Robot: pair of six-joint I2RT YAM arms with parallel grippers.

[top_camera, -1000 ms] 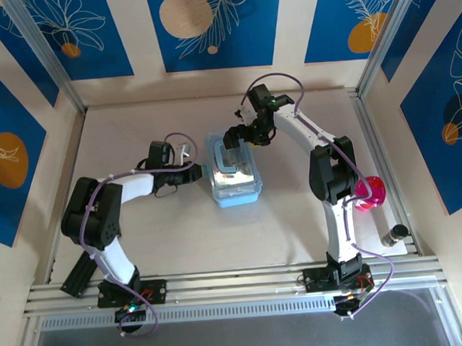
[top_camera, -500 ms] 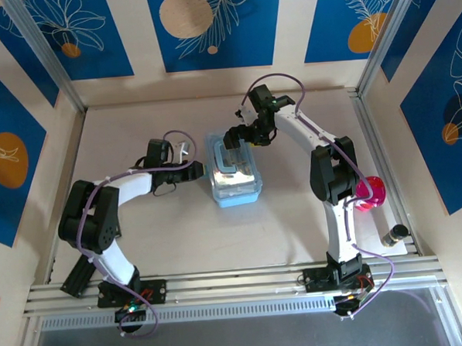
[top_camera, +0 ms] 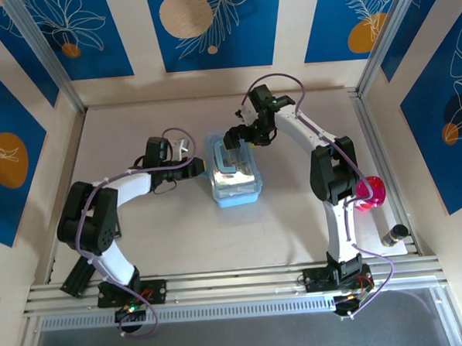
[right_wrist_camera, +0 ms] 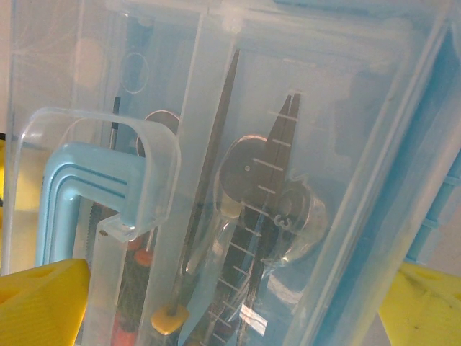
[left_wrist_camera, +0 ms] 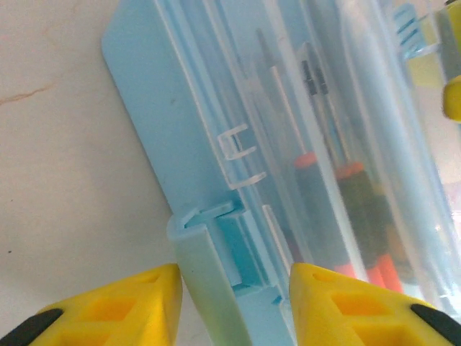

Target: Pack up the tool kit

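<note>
Blue case unmoved; left tool has loosened around its latch

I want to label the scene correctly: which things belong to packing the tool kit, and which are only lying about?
For the job: light-blue case; pliers and screwdrivers inside it.
Lying about: pink round object; small cylinder.

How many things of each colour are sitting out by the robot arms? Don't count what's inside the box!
Light blue: 1, the case
Pink: 1, the round thing
Dark: 1, the small tube at the right edge
Total: 3
</note>
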